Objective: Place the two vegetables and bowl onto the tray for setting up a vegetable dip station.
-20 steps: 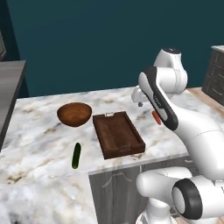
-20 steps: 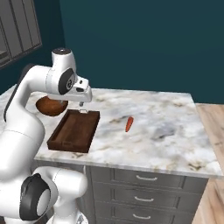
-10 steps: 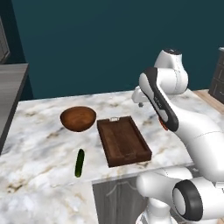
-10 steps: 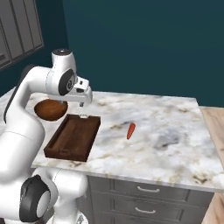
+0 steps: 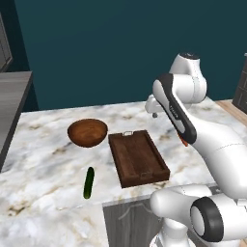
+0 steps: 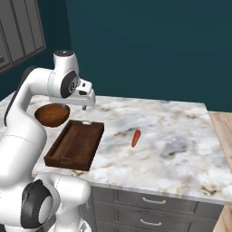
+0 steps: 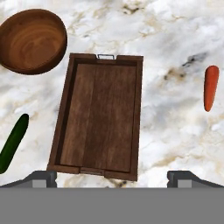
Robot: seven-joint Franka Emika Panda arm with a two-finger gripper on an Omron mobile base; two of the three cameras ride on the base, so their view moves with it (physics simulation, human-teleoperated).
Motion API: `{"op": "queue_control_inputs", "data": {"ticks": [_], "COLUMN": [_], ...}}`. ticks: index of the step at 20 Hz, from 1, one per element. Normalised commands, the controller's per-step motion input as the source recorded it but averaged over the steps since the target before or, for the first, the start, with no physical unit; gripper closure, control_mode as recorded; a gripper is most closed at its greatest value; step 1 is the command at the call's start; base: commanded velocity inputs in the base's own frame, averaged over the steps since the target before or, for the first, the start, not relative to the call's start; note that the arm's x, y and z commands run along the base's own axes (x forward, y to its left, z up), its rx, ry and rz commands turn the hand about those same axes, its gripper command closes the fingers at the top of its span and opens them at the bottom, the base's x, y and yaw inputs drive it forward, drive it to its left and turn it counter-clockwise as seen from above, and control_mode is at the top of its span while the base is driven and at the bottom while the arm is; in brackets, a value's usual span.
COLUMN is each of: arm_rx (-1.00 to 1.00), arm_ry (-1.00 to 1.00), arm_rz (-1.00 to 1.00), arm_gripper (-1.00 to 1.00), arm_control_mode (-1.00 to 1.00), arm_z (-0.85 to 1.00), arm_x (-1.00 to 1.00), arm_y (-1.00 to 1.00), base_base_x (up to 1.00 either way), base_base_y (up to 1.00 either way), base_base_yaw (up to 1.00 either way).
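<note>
The white stone counter [image 7: 166,39] holds a brown tray [image 7: 98,116], a round bowl [image 7: 31,40] near its corner, a green cucumber [image 7: 13,142] and a carrot [image 7: 210,87] (one each side)

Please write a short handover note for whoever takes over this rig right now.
End effector: open, holding nothing, hanging above the counter over the tray.
Tray: on the counter, nothing in it.
Bowl: on the counter just off the tray's far corner, apart from it.
Cucumber: lying on the counter on the bowl's side of the tray, nearer the front edge.
Carrot: lying on the counter on the tray's other side, well clear of it.
Done: nothing on the tray yet.
Left: put carrot, cucumber and bowl on the tray.
</note>
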Motion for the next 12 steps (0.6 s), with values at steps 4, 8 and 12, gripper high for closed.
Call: {"op": "queue_control_inputs", "data": {"ticks": [4, 8, 12], "arm_rx": [0.00, 0.00, 0.00], "arm_ry": [0.00, 0.00, 0.00], "arm_rz": [0.00, 0.00, 0.00], "arm_gripper": [-1.00, -1.00, -1.00], "arm_control_mode": [1.00, 1.00, 1.00], "arm_z": [0.00, 0.00, 0.00], "arm_x": [0.00, 0.00, 0.00], "arm_y": [0.00, 0.00, 0.00], "base_base_x": [0.00, 0.00, 0.00], "base_base_y": [0.00, 0.00, 0.00], "base_base_yaw": [0.00, 0.00, 0.00]}}
